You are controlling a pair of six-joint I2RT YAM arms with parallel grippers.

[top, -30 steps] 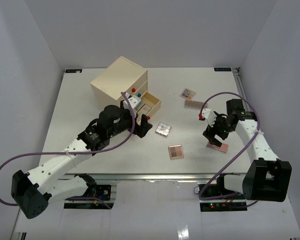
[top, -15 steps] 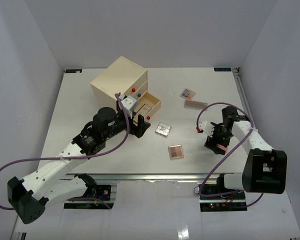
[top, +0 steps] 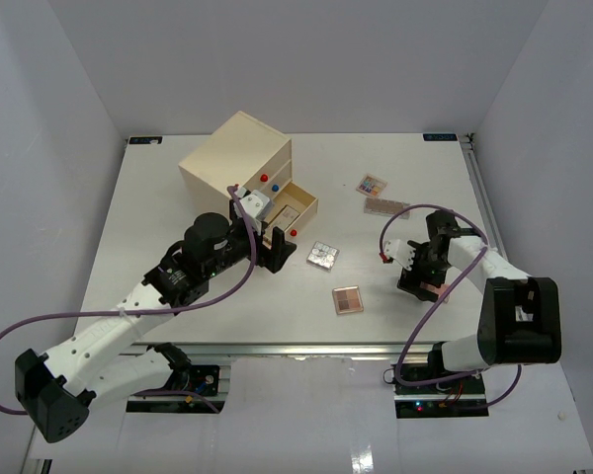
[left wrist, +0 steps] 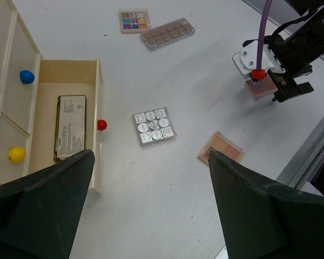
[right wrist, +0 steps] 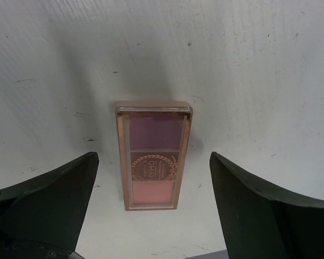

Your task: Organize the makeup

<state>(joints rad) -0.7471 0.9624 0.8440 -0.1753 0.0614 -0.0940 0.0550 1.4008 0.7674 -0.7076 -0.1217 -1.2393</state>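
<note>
Cream wood from above: we saw the chest (top: 239, 153) with one drawer (top: 298, 200) pulled out, the left gripper (top: 274, 247) just beside it. In the left wrist view its fingers (left wrist: 48, 199) gaped wide, empty. In the right wrist view the right gripper (right wrist: 154, 162) spread wide, straddling a pink palette (right wrist: 155, 129) that lay flat on the table (right wrist: 248, 65), untouched.

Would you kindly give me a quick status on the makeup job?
Left tool open, by open drawer. Right tool open, over pink palette. Nothing in the way.
</note>
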